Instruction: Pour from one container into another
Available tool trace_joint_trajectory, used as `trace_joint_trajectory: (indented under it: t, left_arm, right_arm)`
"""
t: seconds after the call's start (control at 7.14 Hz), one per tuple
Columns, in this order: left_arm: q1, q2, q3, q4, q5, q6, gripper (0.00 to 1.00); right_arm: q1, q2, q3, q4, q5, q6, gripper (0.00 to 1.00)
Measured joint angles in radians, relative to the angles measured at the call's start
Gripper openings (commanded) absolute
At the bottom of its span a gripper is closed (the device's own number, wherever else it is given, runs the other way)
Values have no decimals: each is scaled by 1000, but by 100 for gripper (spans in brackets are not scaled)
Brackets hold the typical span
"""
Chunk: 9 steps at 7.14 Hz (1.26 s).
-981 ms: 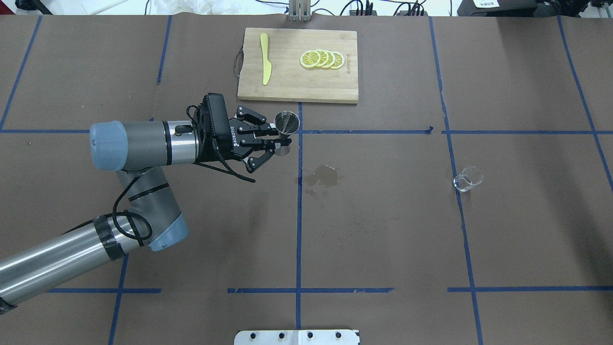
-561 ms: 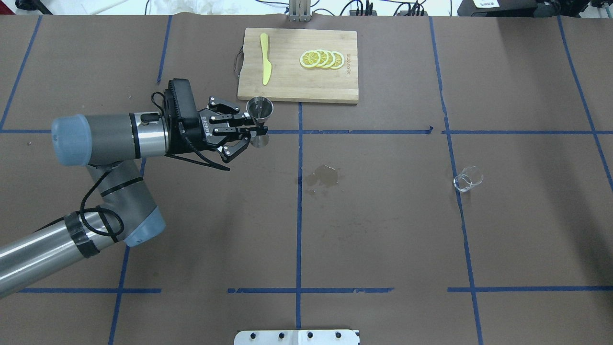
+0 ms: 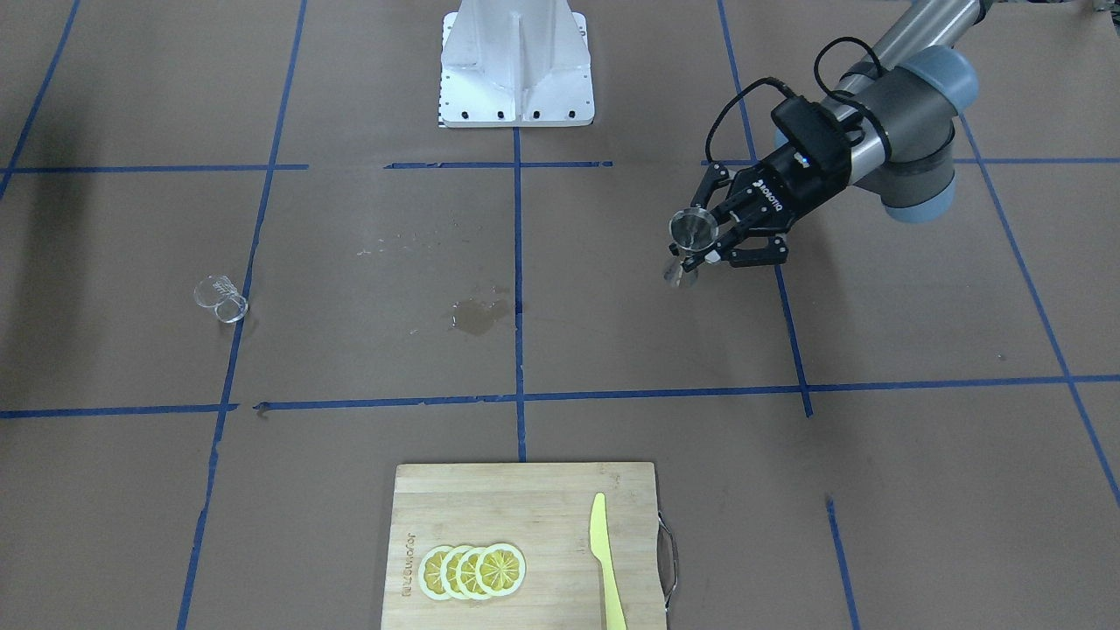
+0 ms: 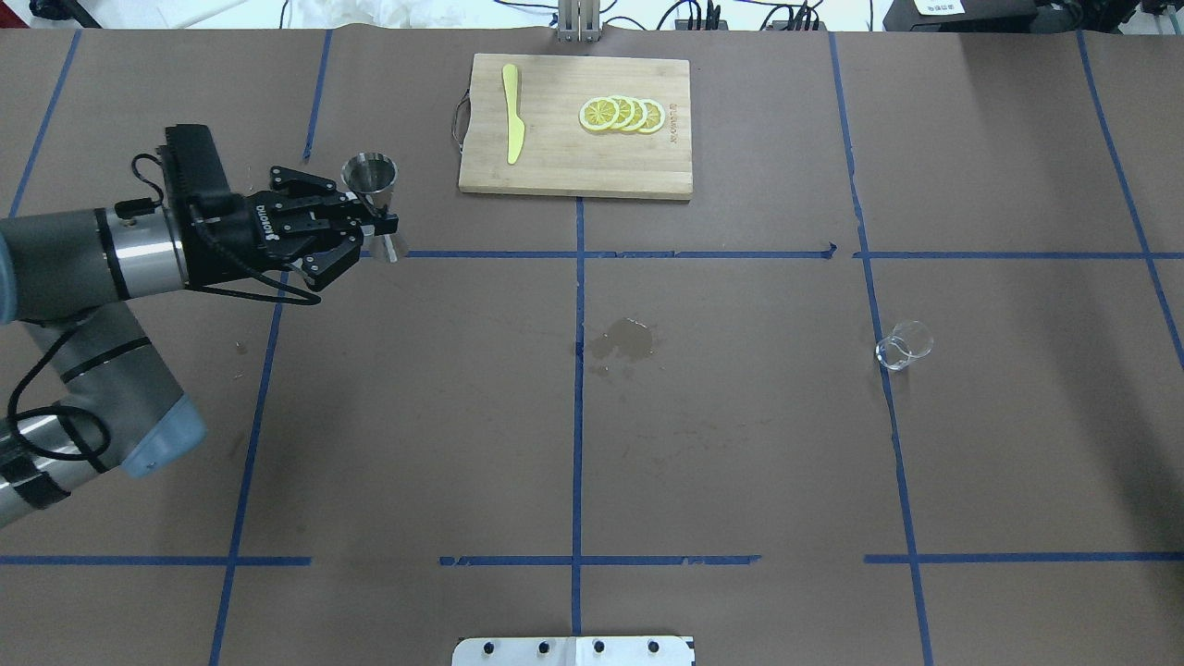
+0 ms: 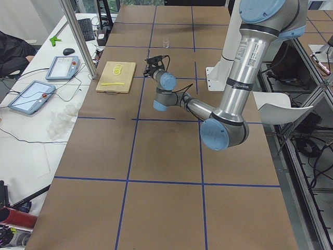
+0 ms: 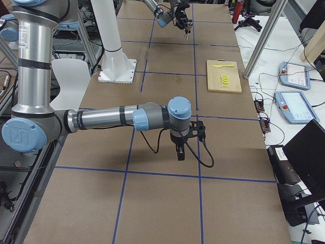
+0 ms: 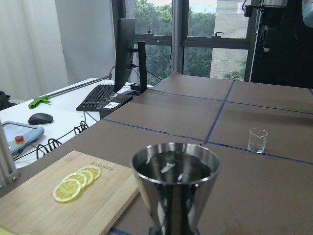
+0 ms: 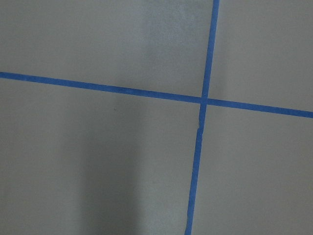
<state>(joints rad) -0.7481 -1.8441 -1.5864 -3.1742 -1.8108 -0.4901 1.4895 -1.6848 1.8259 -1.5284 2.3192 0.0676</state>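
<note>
Steel jigger [image 4: 371, 181] carried further left in left gripper [image 4: 381, 225], glass cup [image 4: 904, 345] unmoved

Items counted on the bench [image 4: 740, 444]:
- Steel jigger [image 4: 373, 185]: there was 1, at far left.
- Clear glass cup [image 4: 904, 344]: there was 1, at right.
- Wooden cutting board [image 4: 573, 162]: there was 1, at far centre.
- Lemon slices [image 4: 622, 114]: 4 lay overlapping in one row on the board.
- Yellow knife [image 4: 511, 113]: 1 lay on the board, left of the slices.
- Wet patch [image 4: 627, 339]: 1 showed at bench centre.
</note>
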Motion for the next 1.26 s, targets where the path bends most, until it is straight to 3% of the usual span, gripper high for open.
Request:
trace_joint_trajectory:
  t: [0.28, 0.84, 1.26]
  left_arm:
    - [-4, 103, -72, -7, 145, -78, 0]
    - [39, 232, -126, -11, 576, -195, 0]
    - [217, 257, -133, -8, 950, -208, 0]
  right_arm:
    - [1, -6, 1, 0, 1, 0, 100]
    - [7, -12, 3, 1, 4, 0, 100]
    - [13, -12, 7, 1, 6, 0, 100]
